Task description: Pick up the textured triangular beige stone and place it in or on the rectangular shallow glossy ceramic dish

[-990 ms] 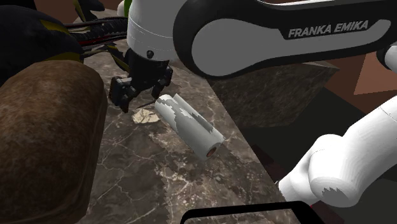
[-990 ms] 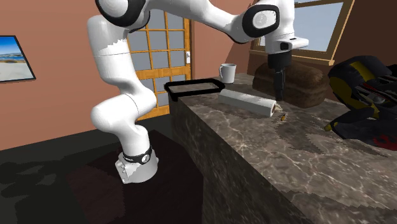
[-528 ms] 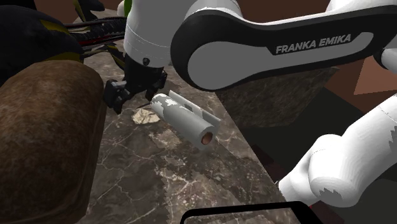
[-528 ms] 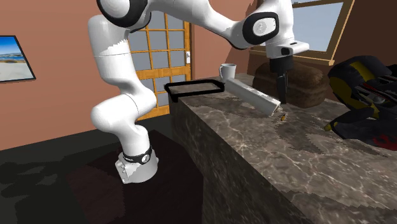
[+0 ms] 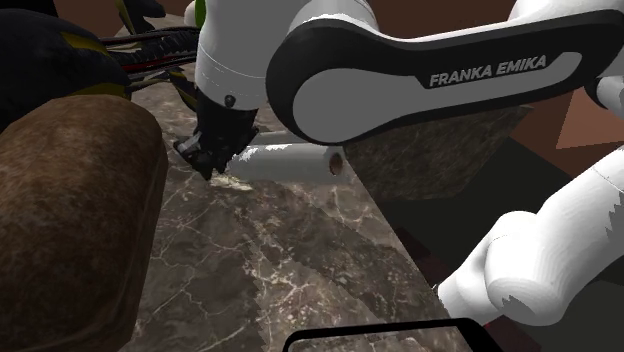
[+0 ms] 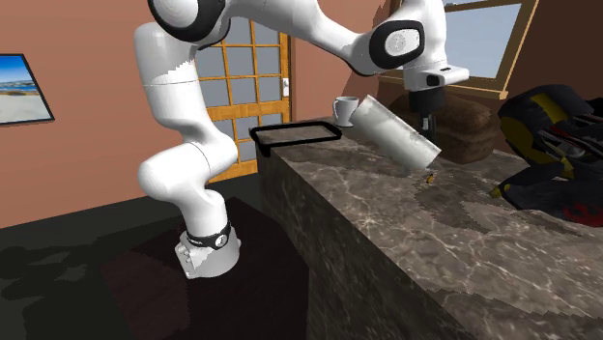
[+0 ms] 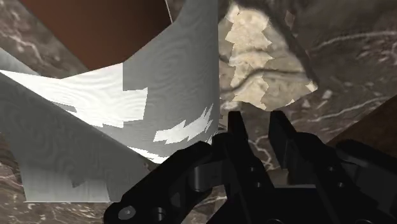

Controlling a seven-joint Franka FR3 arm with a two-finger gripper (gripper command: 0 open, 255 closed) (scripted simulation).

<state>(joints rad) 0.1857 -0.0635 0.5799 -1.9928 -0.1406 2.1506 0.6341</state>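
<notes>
- Dish (image 5: 380, 327): black-rimmed and rectangular, at the near end of the marble desk (image 5: 260, 265), well apart from the stone.
- Stone (image 7: 261, 57): beige and rough, lying flat on the desk just beyond the fingertips, untouched.
- Hand (image 7: 257, 121): low over the desk, fingers parted by a narrow gap, nothing between them.
- Grey roll (image 5: 290, 160): just beside the hand and stone. In the second exterior view it tilts, with the end toward the dish raised.
- Black and yellow bag (image 5: 60, 50): at the far end of the desk.
</notes>
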